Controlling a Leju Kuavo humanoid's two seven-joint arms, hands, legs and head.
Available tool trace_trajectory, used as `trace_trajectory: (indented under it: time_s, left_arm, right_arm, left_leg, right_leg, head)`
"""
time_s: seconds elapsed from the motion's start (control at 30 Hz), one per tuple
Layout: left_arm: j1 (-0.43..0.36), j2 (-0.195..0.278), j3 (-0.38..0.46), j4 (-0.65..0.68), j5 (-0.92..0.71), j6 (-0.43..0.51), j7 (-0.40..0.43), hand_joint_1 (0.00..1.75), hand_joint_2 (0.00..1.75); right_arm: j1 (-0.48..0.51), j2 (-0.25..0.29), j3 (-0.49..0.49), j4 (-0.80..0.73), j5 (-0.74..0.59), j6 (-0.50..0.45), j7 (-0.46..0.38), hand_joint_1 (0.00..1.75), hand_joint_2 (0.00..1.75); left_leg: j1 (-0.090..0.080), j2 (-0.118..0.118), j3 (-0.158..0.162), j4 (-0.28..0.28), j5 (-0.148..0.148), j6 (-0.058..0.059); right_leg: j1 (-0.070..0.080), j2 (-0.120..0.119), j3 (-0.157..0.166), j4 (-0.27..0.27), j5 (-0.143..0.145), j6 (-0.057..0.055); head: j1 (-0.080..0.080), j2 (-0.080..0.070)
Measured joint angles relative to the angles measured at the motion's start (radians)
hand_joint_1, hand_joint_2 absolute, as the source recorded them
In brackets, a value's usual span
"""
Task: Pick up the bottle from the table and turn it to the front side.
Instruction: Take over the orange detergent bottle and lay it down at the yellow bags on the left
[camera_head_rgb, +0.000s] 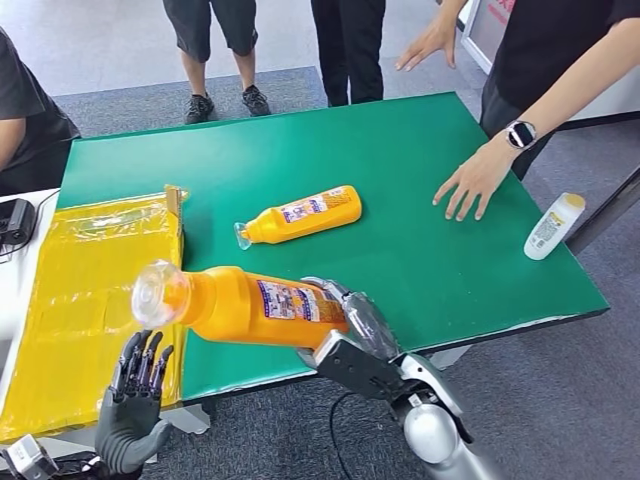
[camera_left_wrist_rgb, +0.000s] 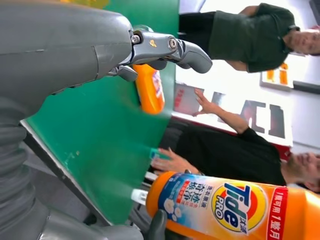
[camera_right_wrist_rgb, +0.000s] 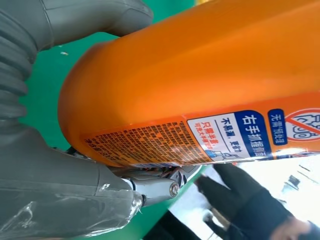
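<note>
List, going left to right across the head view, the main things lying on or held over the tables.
Yellow bag → orange bottle held by the right hand → orange bottle lying on the green table → person's hand → white bottle.

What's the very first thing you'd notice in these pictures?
The big orange bottle, held sideways in the air by the robot's right hand above the near edge of the green table. A second orange bottle lies on the table, and the robot's left hand waits open below the clear cap.
</note>
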Motion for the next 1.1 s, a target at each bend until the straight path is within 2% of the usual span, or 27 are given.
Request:
trace_trajectory:
  time_s: [0.2, 0.33, 0.47, 0.63, 0.83, 1.1]
  left_arm:
    - [0.001, -0.006, -0.014, -0.060, 0.044, -0.036, 0.032, 0.00, 1.75]
    - [0.001, -0.006, -0.029, -0.086, 0.072, -0.047, 0.049, 0.00, 1.75]
    - [-0.005, -0.004, -0.058, -0.112, 0.134, -0.047, 0.104, 0.00, 1.75]
    - [-0.008, -0.001, -0.100, -0.152, 0.174, -0.015, 0.159, 0.00, 1.75]
    - [0.011, 0.010, -0.138, -0.188, 0.178, 0.027, 0.175, 0.00, 1.75]
    - [0.035, 0.013, -0.166, -0.240, 0.170, 0.095, 0.219, 0.00, 1.75]
  right_arm:
    - [0.012, 0.024, 0.019, 0.003, 0.009, -0.035, -0.059, 1.75, 1.75]
    - [0.010, 0.033, 0.028, 0.014, 0.009, -0.037, -0.068, 1.75, 1.75]
    - [-0.010, 0.054, 0.031, 0.041, 0.019, -0.028, -0.069, 1.75, 1.75]
    - [-0.017, 0.074, 0.033, 0.089, 0.047, -0.037, -0.091, 1.75, 1.75]
    - [0.004, 0.077, 0.036, 0.155, 0.069, -0.092, -0.141, 1.75, 1.75]
    - [0.014, 0.077, 0.043, 0.196, 0.114, -0.119, -0.149, 1.75, 1.75]
  left_leg:
    - [0.000, 0.000, 0.000, 0.000, 0.000, 0.000]
    - [0.000, 0.000, 0.000, 0.000, 0.000, 0.000]
    - [0.000, 0.000, 0.000, 0.000, 0.000, 0.000]
    - [0.000, 0.000, 0.000, 0.000, 0.000, 0.000]
    - [0.000, 0.000, 0.000, 0.000, 0.000, 0.000]
    - [0.000, 0.000, 0.000, 0.000, 0.000, 0.000]
  right_leg:
    - [0.000, 0.000, 0.000, 0.000, 0.000, 0.000]
    - [0.000, 0.000, 0.000, 0.000, 0.000, 0.000]
    - [0.000, 0.000, 0.000, 0.000, 0.000, 0.000]
    - [0.000, 0.000, 0.000, 0.000, 0.000, 0.000]
    - [0.000, 0.000, 0.000, 0.000, 0.000, 0.000]
    - [0.000, 0.000, 0.000, 0.000, 0.000, 0.000]
  head:
    - [0.000, 0.000]
    - [0.000, 0.000]
    - [0.000, 0.000]
    - [0.000, 0.000]
    - [0.000, 0.000]
    - [0.000, 0.000]
